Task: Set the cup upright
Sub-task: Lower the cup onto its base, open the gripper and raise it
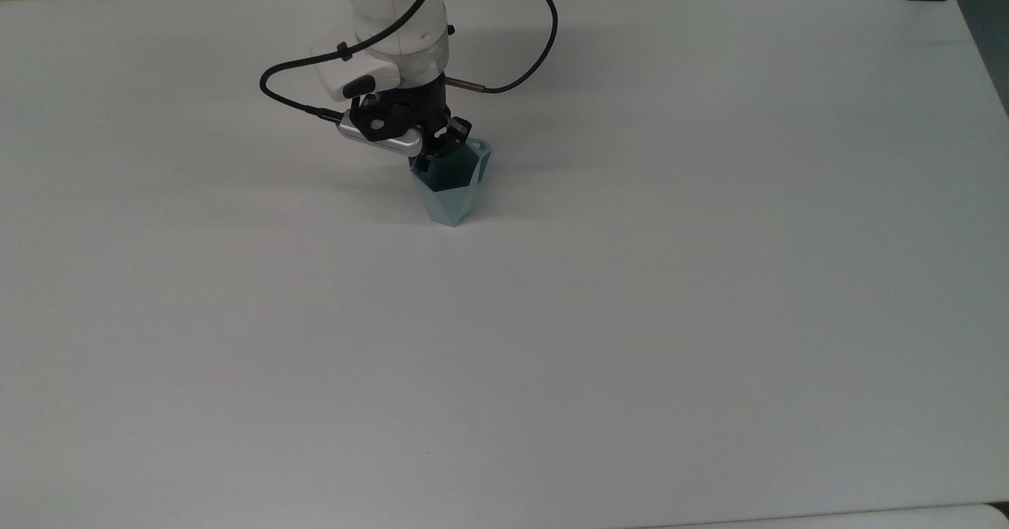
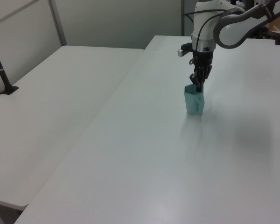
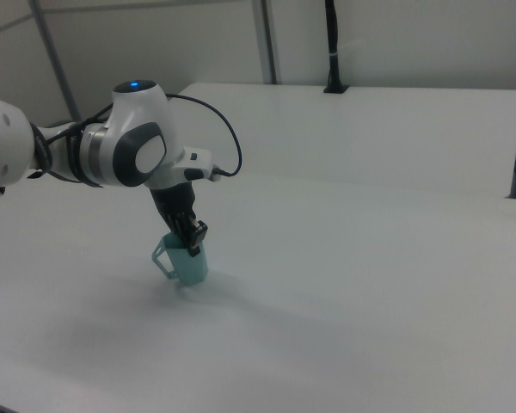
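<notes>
You're in a lab or test room: bare white tables (image 2: 60, 93) pushed together, plain partition walls (image 3: 155, 43) at the frame's top, a clamped black pole (image 2: 0, 65) at left.

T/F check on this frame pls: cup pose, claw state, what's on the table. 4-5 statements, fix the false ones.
1. The cup stands mouth-up with its narrow base on the table. True.
2. The claw hangs well above the cup, apart from it. False: it is down at the rim, shut on the cup's wall, one finger inside the mouth.
3. The cup lies on its side. False: it is about upright in the left view and the right view.
4. A black cable loops from the arm over the table. True.
5. A second cup stands beside it. False: this cup stands alone on the white table.
</notes>
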`<action>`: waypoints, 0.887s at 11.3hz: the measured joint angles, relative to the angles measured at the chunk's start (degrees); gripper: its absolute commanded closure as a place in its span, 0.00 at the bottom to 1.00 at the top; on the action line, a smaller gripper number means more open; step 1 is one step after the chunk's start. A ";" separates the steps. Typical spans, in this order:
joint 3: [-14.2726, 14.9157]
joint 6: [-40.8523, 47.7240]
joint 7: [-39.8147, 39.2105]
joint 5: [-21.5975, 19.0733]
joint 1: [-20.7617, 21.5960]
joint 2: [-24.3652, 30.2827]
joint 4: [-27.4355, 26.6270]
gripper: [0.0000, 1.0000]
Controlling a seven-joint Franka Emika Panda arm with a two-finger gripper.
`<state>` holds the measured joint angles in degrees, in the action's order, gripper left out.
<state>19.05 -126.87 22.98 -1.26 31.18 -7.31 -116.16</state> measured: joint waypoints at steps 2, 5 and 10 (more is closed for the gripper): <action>0.00 0.00 0.00 0.00 -0.16 0.00 -0.23 0.00; -0.02 0.00 0.00 0.00 -0.16 0.00 -0.30 0.00; -0.02 3.12 -1.02 0.00 -0.16 1.83 3.55 0.00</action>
<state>19.03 -123.75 21.95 -1.26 31.02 -5.49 -112.61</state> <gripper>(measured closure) 0.000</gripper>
